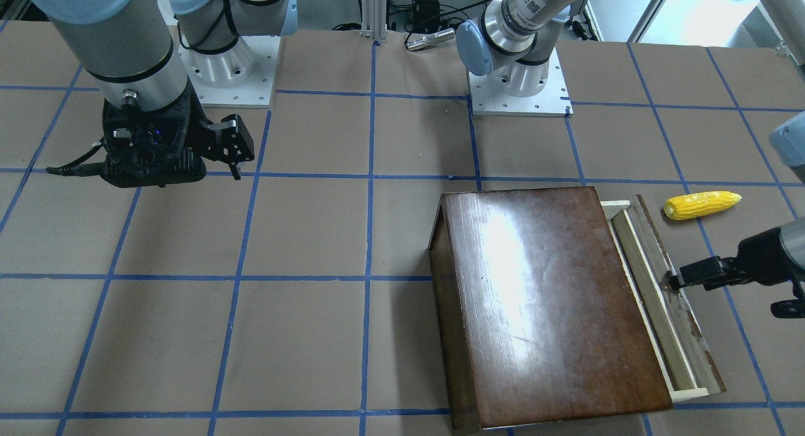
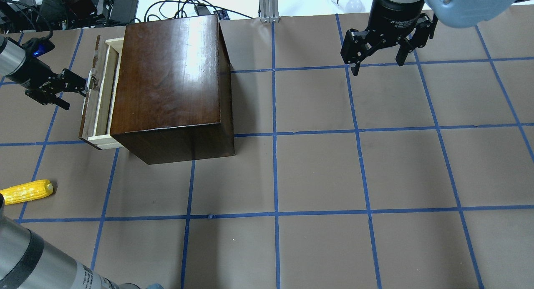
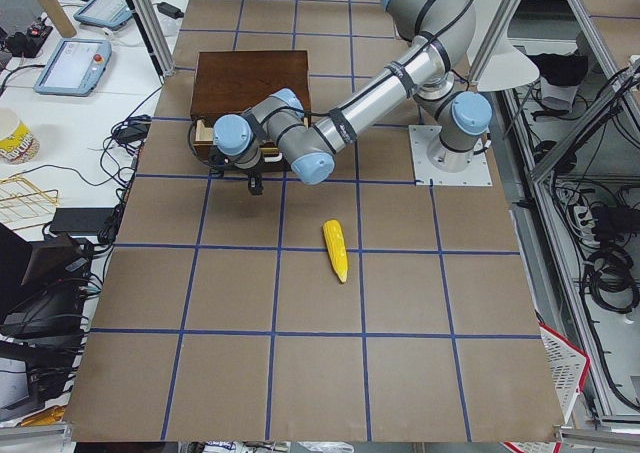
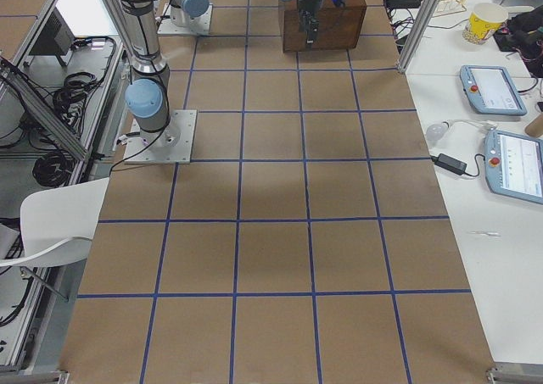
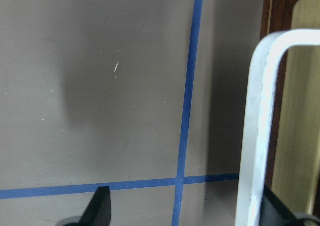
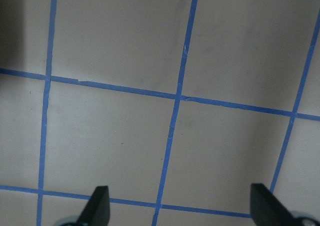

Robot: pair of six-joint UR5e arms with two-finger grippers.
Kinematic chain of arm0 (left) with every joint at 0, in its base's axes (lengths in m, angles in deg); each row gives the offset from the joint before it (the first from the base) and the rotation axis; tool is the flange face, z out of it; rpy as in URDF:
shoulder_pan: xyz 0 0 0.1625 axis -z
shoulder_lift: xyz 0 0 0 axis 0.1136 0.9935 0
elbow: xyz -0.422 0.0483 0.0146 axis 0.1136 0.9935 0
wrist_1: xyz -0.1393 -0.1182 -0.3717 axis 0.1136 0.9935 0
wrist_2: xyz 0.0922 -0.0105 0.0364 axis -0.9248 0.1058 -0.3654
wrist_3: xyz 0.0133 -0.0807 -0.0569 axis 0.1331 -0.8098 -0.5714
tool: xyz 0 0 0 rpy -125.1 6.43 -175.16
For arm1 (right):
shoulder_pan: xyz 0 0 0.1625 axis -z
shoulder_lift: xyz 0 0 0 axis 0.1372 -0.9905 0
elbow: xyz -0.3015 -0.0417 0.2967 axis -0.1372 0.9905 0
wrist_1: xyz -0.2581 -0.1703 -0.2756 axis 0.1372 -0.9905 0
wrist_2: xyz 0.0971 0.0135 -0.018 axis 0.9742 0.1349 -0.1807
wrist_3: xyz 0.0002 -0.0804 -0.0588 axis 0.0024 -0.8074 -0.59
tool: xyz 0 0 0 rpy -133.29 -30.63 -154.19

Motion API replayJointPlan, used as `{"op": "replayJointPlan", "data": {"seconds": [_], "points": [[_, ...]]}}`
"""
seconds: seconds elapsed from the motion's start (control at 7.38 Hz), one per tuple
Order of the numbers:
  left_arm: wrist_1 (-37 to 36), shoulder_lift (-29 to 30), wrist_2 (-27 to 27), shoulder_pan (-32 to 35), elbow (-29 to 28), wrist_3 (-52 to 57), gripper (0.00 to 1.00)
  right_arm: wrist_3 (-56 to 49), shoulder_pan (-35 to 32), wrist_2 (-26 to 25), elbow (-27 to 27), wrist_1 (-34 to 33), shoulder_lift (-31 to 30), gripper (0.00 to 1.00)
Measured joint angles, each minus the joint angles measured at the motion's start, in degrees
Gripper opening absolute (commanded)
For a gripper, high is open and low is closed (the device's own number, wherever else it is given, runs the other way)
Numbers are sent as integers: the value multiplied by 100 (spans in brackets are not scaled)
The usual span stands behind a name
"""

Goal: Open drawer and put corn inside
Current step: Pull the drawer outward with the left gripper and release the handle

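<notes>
The dark-brown cabinet (image 2: 167, 76) stands at the far left of the table. Its drawer (image 2: 102, 93) is pulled out a little, showing pale wood behind the chipped dark front panel (image 1: 676, 310). My left gripper (image 2: 85, 85) is at the drawer front. In the left wrist view its fingers (image 5: 100, 208) are spread wide, with the pale metal handle (image 5: 257, 126) between them, close to the right-hand finger. The yellow corn (image 2: 27, 191) lies on the table, apart from the cabinet and nearer the robot; it also shows in the front view (image 1: 701, 204). My right gripper (image 2: 379, 66) is open and empty, far off to the right.
The brown table surface (image 2: 317, 172) carries a grid of blue tape. The two arm bases (image 1: 519, 87) are bolted at the robot's edge. Cables and power bricks (image 2: 83, 5) lie beyond the far edge behind the cabinet.
</notes>
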Motion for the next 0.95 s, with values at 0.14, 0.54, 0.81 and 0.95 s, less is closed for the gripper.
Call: {"op": "replayJointPlan", "data": {"seconds": [0.14,0.54,0.81,0.95], "points": [[0,2,0,-55,-8,39,100,0,0,0,0,-1,0,100],[0,4,0,-161,-19,117,100,-4,0,0,0,4,0,100],[15,-54,-11,-196,-24,131,100,-2,0,0,0,0,0,100],[39,-128,-79,-193,-26,137,100,-1,0,0,0,-2,0,100]]}}
